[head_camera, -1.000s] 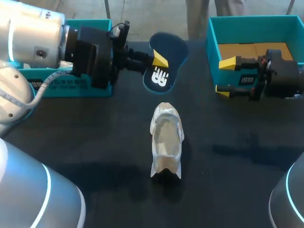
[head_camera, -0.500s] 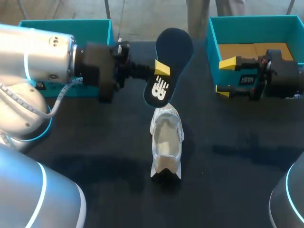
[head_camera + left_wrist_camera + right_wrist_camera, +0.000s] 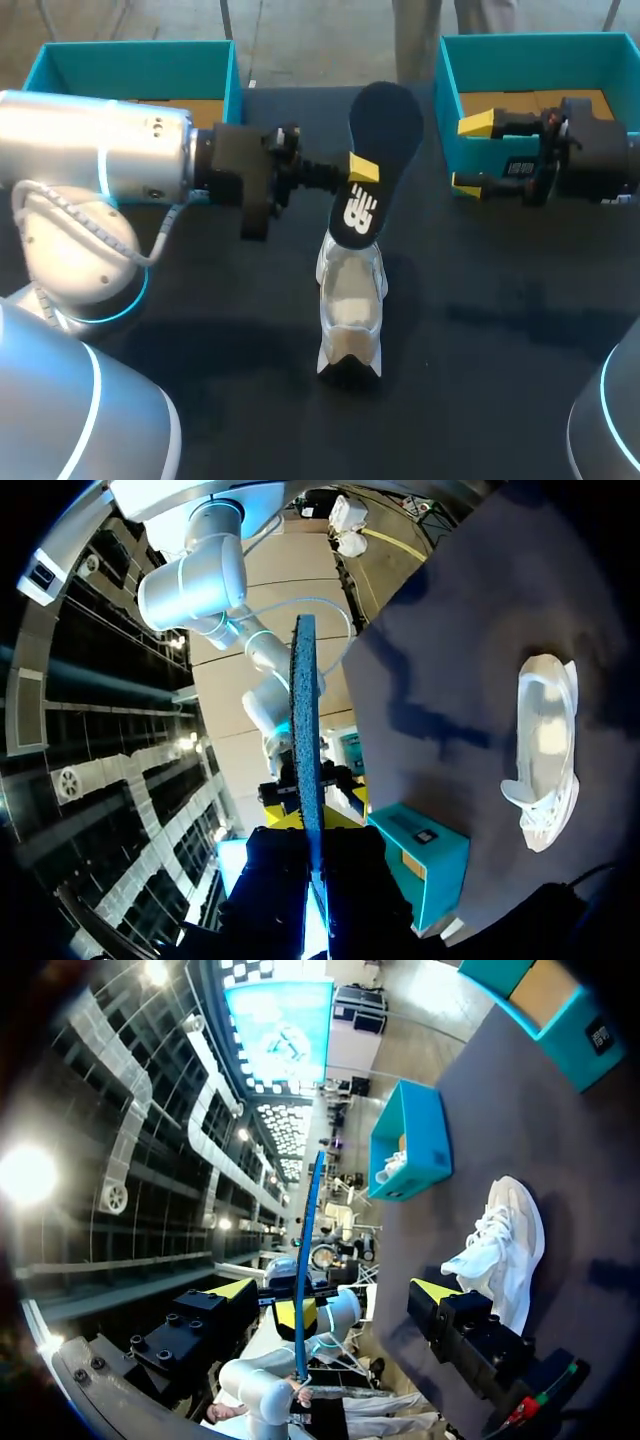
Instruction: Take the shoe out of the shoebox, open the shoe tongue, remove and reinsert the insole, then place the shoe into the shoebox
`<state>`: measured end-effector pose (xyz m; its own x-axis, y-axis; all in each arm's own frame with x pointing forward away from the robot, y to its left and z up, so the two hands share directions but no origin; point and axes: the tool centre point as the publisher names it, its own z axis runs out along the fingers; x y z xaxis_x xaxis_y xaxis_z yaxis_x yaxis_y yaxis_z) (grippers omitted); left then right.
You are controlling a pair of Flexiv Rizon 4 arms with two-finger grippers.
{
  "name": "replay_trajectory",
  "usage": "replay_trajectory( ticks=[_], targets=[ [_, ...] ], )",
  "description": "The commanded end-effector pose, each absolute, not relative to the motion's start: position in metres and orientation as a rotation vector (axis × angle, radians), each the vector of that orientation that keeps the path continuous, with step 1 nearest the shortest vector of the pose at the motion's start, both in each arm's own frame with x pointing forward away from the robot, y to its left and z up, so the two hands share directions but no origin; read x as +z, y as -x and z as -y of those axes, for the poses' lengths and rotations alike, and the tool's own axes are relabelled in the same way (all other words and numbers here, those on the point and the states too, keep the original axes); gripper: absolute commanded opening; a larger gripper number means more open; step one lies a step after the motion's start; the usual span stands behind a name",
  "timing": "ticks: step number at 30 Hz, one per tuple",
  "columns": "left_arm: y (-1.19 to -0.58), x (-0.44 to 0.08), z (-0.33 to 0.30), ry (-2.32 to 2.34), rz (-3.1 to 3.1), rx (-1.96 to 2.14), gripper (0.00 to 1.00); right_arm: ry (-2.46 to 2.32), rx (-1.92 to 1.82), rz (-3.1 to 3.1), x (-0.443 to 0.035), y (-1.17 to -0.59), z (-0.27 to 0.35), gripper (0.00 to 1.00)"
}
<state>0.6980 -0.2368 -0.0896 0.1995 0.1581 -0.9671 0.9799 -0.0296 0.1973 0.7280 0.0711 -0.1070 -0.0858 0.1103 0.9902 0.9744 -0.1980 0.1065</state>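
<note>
A white shoe (image 3: 350, 300) lies on the black table, its opening facing up. My left gripper (image 3: 362, 170) is shut on a dark navy insole (image 3: 385, 115), which it holds tilted high in the air, its lower end overlapping the shoe's far end in the head view. In the left wrist view the insole (image 3: 306, 730) stands edge-on between the fingers, and the shoe (image 3: 548, 745) lies off to one side on the table. My right gripper (image 3: 472, 153) hangs open at the front wall of the right teal shoebox (image 3: 530, 45), holding nothing. The right wrist view shows the right gripper (image 3: 335, 1295) spread wide, with the shoe (image 3: 505, 1245) ahead.
A second teal box (image 3: 130, 55) stands at the back left, behind my left arm. Both boxes have brown cardboard floors. Bare black tabletop lies on both sides of the shoe and in front of it.
My left arm has carried the insole slightly to the right and nearer, and lowered it, still high above the table. The right gripper has risen slightly.
</note>
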Motion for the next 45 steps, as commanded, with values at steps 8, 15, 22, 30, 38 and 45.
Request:
replay_trajectory(
  ticks=[8,15,22,30,38,45],
  targets=[
    [-0.715,-0.100,0.283,-1.414,-1.148,-1.021,0.00,1.377,-1.342,1.277,-0.109,-0.737,-0.081,0.94],
    [-0.711,-0.107,0.293,-1.415,-1.156,-1.036,0.00,1.358,-1.329,1.295,-0.108,-0.747,-0.088,0.74],
    [-0.707,-0.107,0.296,-1.403,-1.153,-1.046,0.00,1.352,-1.319,1.296,-0.109,-0.753,-0.089,0.49],
    [-0.701,-0.108,0.295,-1.387,-1.157,-1.049,0.00,1.357,-1.314,1.291,-0.110,-0.755,-0.088,0.14],
    [-0.700,-0.114,0.296,-1.354,-1.205,-1.045,0.00,1.351,-1.320,1.283,-0.112,-0.752,-0.087,0.00],
    [-0.699,-0.113,0.280,-1.387,-1.251,-1.042,1.00,1.362,-1.316,1.286,-0.117,-0.751,-0.088,0.00]
  ],
)
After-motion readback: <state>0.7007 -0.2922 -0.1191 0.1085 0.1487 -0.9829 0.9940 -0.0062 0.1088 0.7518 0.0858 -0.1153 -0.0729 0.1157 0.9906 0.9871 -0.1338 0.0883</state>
